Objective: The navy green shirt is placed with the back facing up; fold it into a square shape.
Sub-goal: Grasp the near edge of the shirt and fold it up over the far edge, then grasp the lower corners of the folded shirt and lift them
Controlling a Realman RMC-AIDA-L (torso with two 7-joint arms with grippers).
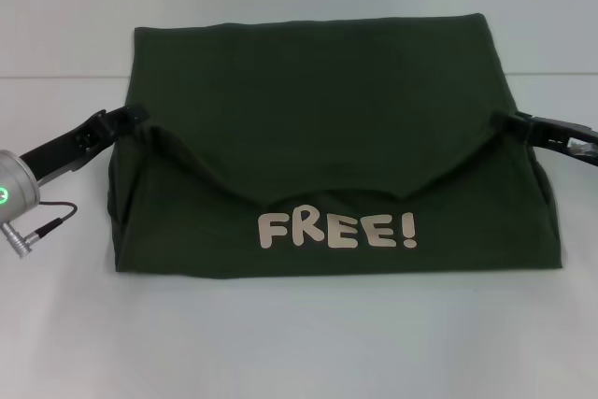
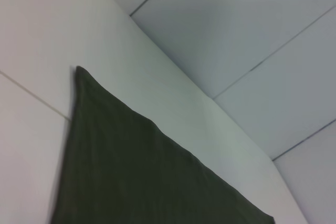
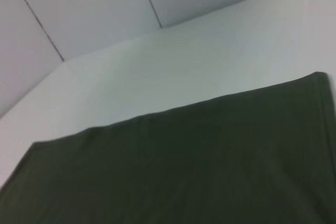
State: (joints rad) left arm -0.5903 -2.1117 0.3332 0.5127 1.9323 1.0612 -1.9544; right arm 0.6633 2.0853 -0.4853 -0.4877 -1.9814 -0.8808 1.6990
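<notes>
The navy green shirt (image 1: 318,109) lies on the white table, partly folded, with a top layer pulled toward me and sagging in the middle above the pale "FREE!" lettering (image 1: 337,230). My left gripper (image 1: 138,119) is opening at the shirt's left edge, above the table. My right gripper (image 1: 503,121) is opening on the right edge at the same height. The left wrist view shows dark cloth (image 2: 136,171) with one corner against the table. The right wrist view shows a wide stretch of cloth (image 3: 199,166).
The white table (image 1: 299,343) runs around the shirt, with bare surface in front and at both sides. A seam line crosses the table behind the shirt (image 1: 56,77). A pale panelled wall (image 2: 252,35) stands beyond the table's far edge.
</notes>
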